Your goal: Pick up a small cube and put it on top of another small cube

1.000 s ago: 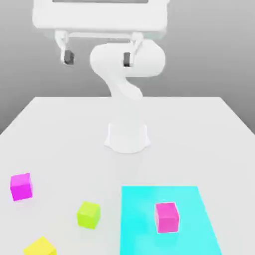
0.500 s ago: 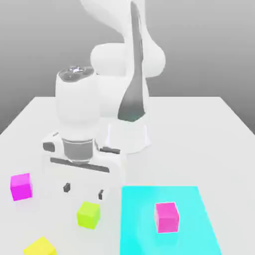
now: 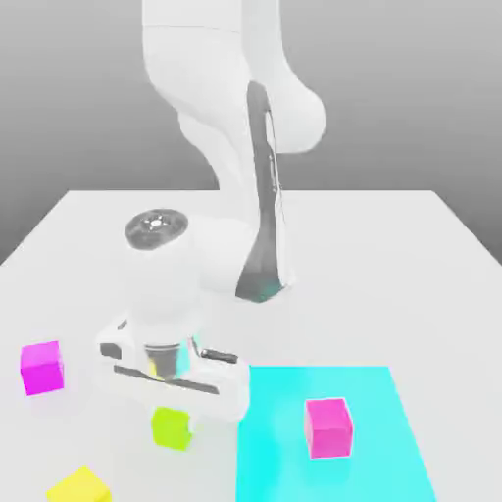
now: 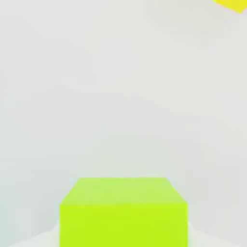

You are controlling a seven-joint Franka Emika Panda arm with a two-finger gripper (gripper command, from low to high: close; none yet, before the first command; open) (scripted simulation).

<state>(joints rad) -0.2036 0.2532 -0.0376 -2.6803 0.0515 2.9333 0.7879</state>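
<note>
The small lime cube (image 3: 172, 429) rests on the white table near the front, left of centre in the exterior view, its top hidden by my hand. My gripper (image 3: 173, 413) has come straight down over it and is shut on it. In the hand view the lime cube (image 4: 123, 212) sits very close, square to the camera, still on the table surface. The fuchsia-magenta cube (image 3: 41, 368) stands apart at the exterior view's left, well clear of the hand.
A hot-pink cube (image 3: 328, 427) sits on a cyan patch (image 3: 392, 461) at the exterior view's right front. A bright yellow cube (image 3: 80, 486) lies at the front left edge, its corner also caught in the hand view (image 4: 234, 4). My arm (image 3: 260, 225) rises behind the hand.
The arm swung down from high at the back. Half a second ago the open hand hovered above the lime cube; now it has sunk over the cube and shut.
</note>
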